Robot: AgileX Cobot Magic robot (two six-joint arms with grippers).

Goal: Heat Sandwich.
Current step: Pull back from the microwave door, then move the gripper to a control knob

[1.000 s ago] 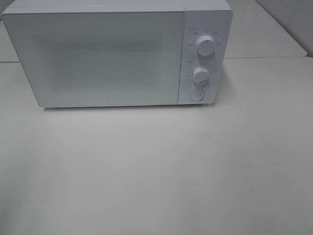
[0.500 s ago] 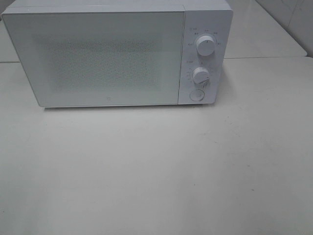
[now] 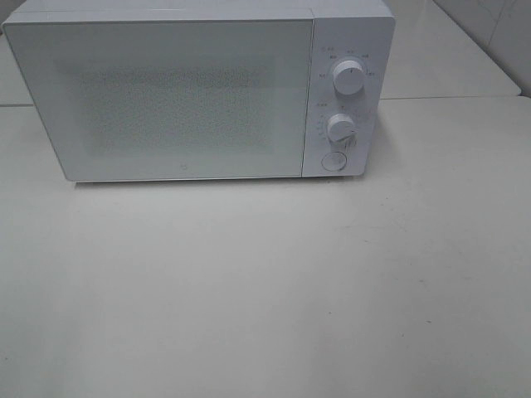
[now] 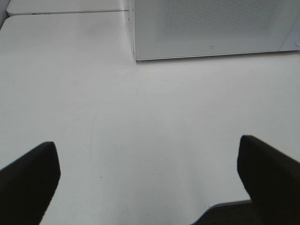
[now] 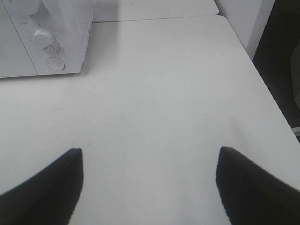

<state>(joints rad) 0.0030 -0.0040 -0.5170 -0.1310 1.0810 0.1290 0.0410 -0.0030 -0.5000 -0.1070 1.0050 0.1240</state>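
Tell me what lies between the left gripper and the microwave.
Only bare table lies between the left gripper and the microwave, as the left wrist view shows.

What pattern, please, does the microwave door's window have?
A fine speckled dot mesh on the white microwave door, clearest in the exterior high view.

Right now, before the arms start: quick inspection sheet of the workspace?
Surface: white table, faint marks.
Job's things: sandwich not in view; microwave at the back of the table, door shut, two knobs and a round button on its right panel.
Clutter: nothing seen.
Grippers: left gripper open, holding nothing, over the table; right gripper open, holding nothing, over the table.
Cables: nothing seen.
Surroundings: second table behind the microwave.
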